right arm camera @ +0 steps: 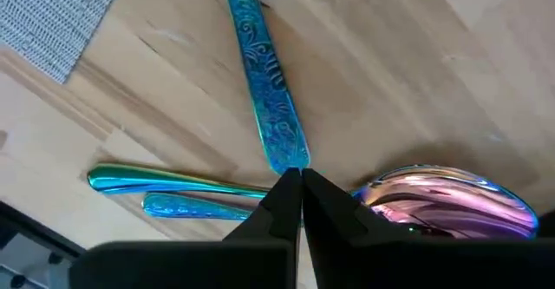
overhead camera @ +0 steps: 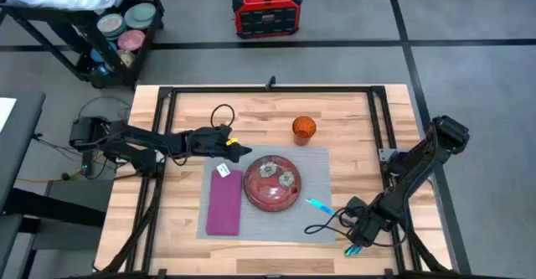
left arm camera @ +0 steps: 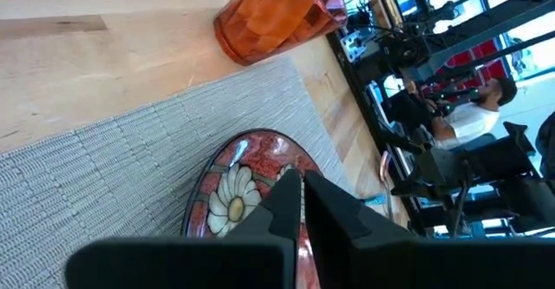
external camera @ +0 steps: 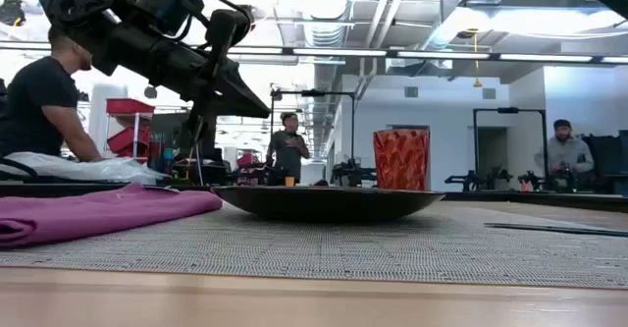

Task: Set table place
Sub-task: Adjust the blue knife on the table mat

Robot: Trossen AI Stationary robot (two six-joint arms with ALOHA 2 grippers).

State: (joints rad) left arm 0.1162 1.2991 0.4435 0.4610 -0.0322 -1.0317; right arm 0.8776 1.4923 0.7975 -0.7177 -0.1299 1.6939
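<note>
The grey placemat (overhead camera: 314, 166) lies in the middle of the table (overhead camera: 167, 220). On it rest a red flowered plate (overhead camera: 271, 183) and a folded purple napkin (overhead camera: 224, 205). An orange cup (overhead camera: 303, 128) stands just beyond its far edge. My left gripper (overhead camera: 244, 152) hovers shut over the mat's far left corner, its tips (left arm camera: 301, 180) pointing toward the plate (left arm camera: 234, 193), with nothing between them. My right gripper (overhead camera: 355, 245) is shut low over the table's near right part. Its tips (right arm camera: 299, 178) stand at the end of a blue utensil handle (right arm camera: 264, 81) lying on the wood. My right gripper's shut fingertips (right arm camera: 282, 193) meet the free end of the blue handle (right arm camera: 288, 154) from above, in line with its length. I cannot tell whether they touch it. The utensil lies flat on the wood.
An iridescent spoon bowl (right arm camera: 451, 202) and two more blue-green handles (right arm camera: 173, 180) lie beside my right gripper. The blue utensil (overhead camera: 318, 204) at my right gripper's tips rests at the mat's right side. A black cable (overhead camera: 322, 226) loops near the mat's near right corner. Bare wood lies left of the mat.
</note>
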